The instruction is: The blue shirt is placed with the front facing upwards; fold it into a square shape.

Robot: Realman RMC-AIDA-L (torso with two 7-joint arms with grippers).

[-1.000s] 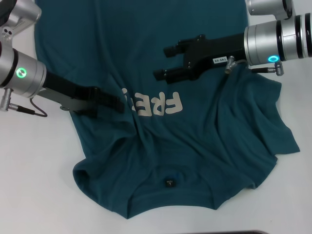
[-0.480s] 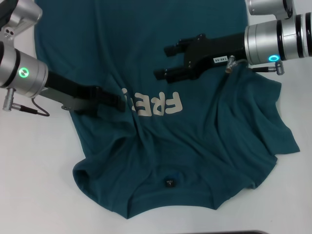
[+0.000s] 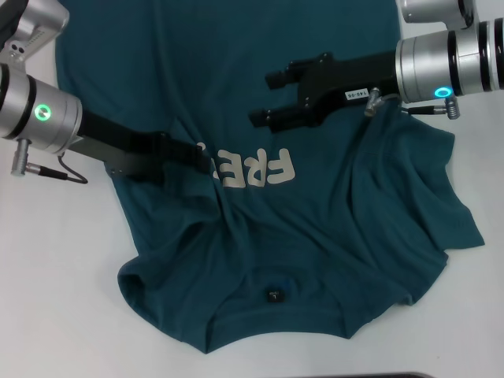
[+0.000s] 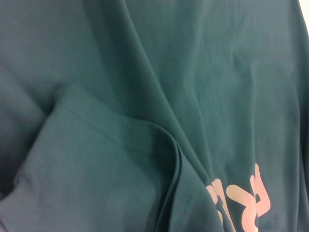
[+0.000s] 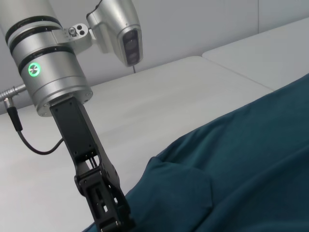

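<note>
The blue shirt (image 3: 315, 236) lies rumpled on the white table (image 3: 55, 276), with its collar and black neck label (image 3: 273, 296) towards me. Its cream lettering (image 3: 260, 168) reads upside down. My left gripper (image 3: 203, 160) is low on the cloth at the left end of the lettering, open, and creases run out from it. The left wrist view shows a folded sleeve hem (image 4: 120, 130) lying on the shirt body beside the lettering (image 4: 241, 203). My right gripper (image 3: 264, 98) hovers open above the shirt's middle, holding nothing.
Bare white table (image 5: 145, 96) shows to the left of the shirt and along the near edge. The right sleeve (image 3: 449, 213) spreads out at the right. The left arm (image 5: 53, 72) stands over the shirt's edge (image 5: 183, 169) in the right wrist view.
My left gripper has slid a little to the right and away from me, towards the lettering. The right gripper has stayed in place.
</note>
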